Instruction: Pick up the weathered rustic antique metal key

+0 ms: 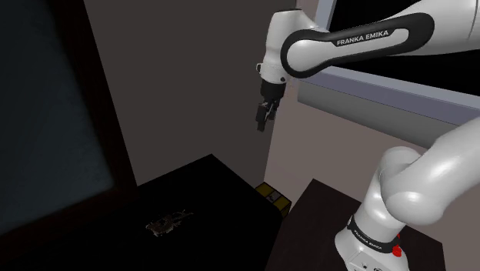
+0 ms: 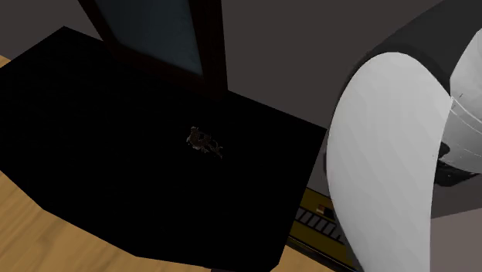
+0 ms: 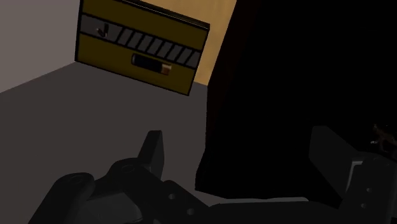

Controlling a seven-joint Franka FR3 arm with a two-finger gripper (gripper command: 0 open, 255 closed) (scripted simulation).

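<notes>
Open jaws high in the air, key on the black surface well below.

The white arm [image 1: 415,177] reaches up and across, its jaws spread apart and holding nothing, in front of the wall. Under them is the black surface [image 1: 215,192], with a dark framed panel [image 1: 46,115] standing at its back. A yellow box [image 1: 275,196] sits low beside the surface's corner. The small brownish key [image 1: 168,222] lies flat on the surface, well apart from the jaws; in the wrist view it shows past one finger, not between them.
</notes>
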